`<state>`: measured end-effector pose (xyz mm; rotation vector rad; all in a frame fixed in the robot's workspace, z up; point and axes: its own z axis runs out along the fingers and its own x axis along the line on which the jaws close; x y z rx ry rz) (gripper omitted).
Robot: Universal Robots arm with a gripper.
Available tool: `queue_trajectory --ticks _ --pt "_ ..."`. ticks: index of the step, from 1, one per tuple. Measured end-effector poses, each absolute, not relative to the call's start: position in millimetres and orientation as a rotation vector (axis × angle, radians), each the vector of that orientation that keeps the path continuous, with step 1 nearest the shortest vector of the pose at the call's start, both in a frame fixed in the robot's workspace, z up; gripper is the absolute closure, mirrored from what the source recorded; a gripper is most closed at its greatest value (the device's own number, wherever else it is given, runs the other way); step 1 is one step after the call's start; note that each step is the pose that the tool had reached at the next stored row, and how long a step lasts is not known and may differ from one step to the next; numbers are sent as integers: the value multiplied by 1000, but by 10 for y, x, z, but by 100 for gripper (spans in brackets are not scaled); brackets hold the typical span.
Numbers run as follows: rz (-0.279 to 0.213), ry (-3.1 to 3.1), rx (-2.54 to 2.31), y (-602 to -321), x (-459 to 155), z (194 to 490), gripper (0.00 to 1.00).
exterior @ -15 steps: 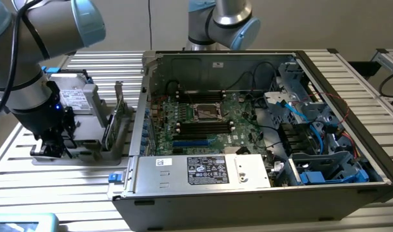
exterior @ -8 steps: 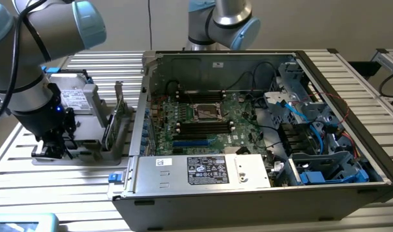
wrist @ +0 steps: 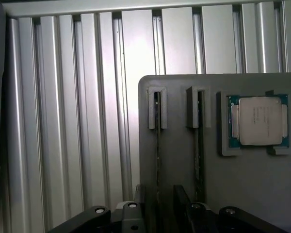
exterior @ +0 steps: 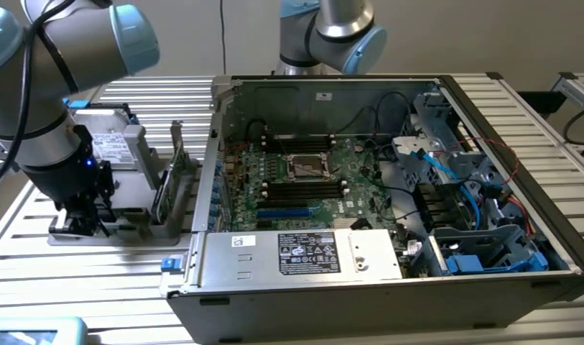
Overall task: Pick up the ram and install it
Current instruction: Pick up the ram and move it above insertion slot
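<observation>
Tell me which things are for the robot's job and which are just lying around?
For the job: memory stick, gripper, memory slots.
Just lying about: processor chip, hard drive, green card.

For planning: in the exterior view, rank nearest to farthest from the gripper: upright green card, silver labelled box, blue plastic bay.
1. upright green card, beside the gripper
2. silver labelled box, case front
3. blue plastic bay, exterior view's right

A neighbouring stick crowds the ram framed by the spread end effector.
</observation>
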<state>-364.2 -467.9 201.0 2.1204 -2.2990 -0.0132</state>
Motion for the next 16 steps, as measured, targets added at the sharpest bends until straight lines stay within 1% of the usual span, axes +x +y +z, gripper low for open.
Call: queue_trajectory --ticks 8,9,10,11,12,13,14,16 --pt "-14 -2302 2117 -4679 -3650 1983 64" --pt "-14 -2302 2117 -4679 -3652 1981 66" --pt "-15 -2303 2116 -4679 -3653 1981 66" --pt "-15 -2303 2116 -4680 -3654 1981 78" --pt "-15 -2303 2116 -4680 -3655 1981 78" --pt "-15 -2304 2115 -4680 -3656 1981 84" --pt "-16 -2305 2114 -4680 -3657 1981 86" --pt "-16 -2308 2113 -4679 -3658 2011 86"
